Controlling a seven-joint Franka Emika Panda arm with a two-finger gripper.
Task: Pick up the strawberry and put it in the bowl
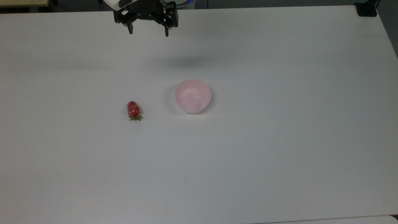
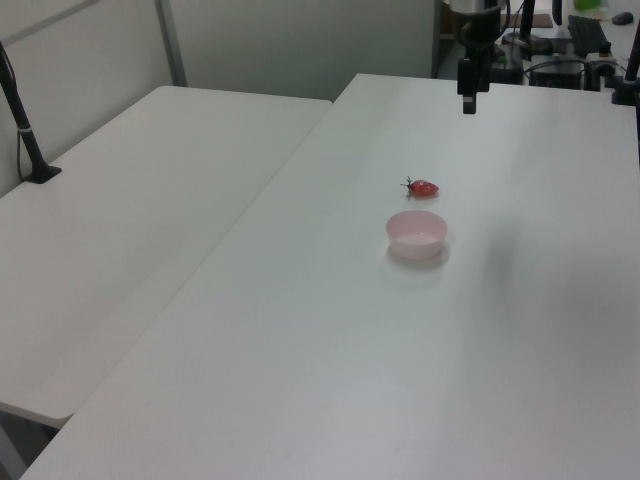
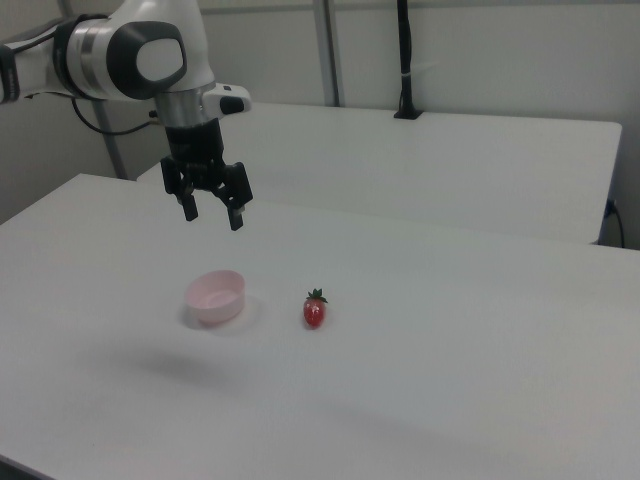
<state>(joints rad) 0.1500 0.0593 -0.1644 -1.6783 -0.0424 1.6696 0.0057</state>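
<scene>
A small red strawberry (image 1: 133,110) with a green cap lies on the white table, its cap toward the top view's bottom. To its right in the top view stands the pale pink bowl (image 1: 193,95), with nothing inside. The two sit a short gap apart, as the left view's strawberry (image 2: 423,187) and bowl (image 2: 416,234) and the right view's strawberry (image 3: 315,310) and bowl (image 3: 216,296) confirm. My gripper (image 1: 149,32) hangs open and holding nothing, high above the table near its far edge, well away from both. It also appears in the left view (image 2: 469,103) and the right view (image 3: 214,216).
The white table (image 1: 279,140) is wide, with bare surface all around the two objects. A second white table (image 2: 130,220) adjoins it on the left view's left. A black post base (image 1: 366,9) sits at the top view's upper right corner.
</scene>
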